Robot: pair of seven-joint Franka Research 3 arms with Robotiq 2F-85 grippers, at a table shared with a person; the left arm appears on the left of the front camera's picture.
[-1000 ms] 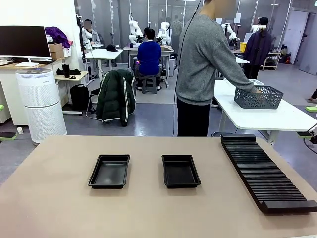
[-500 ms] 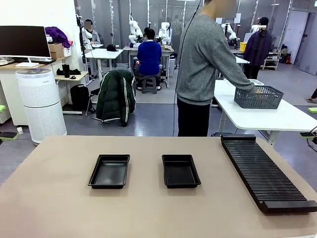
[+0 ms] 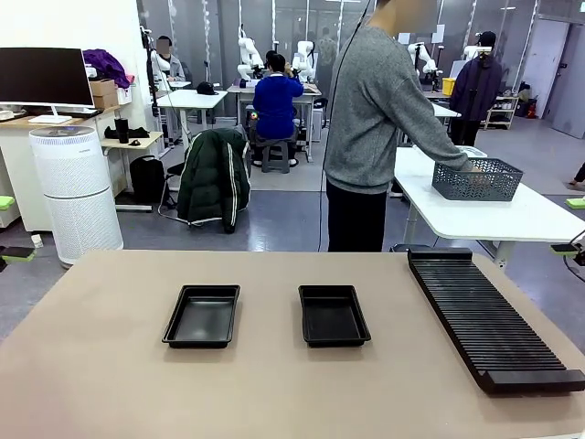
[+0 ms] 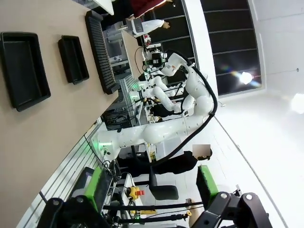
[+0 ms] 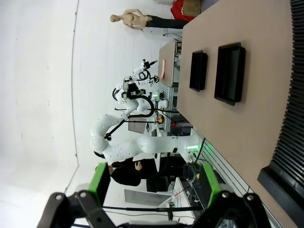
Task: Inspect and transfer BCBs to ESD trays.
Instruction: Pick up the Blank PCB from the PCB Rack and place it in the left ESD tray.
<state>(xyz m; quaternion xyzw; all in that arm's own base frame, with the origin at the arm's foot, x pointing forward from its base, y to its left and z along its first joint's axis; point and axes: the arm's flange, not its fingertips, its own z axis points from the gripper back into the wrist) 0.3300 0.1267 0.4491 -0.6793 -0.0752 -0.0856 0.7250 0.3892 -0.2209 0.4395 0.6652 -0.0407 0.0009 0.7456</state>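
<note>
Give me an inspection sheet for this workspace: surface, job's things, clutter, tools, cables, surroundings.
Surface: tan table, carrying two trays and a rack.
Job's things: left tray and right tray side by side, apart, both empty; boards: nothing seen.
Clutter: long black slotted rack on the table's right side, slots empty.
Tools: left tool open, holding nothing; right tool open, holding nothing.
Cables: nothing seen on the table; a black cable loops beside a white arm off the table.
Surroundings: person in grey at a white side table, hand at a grey mesh basket.
</note>
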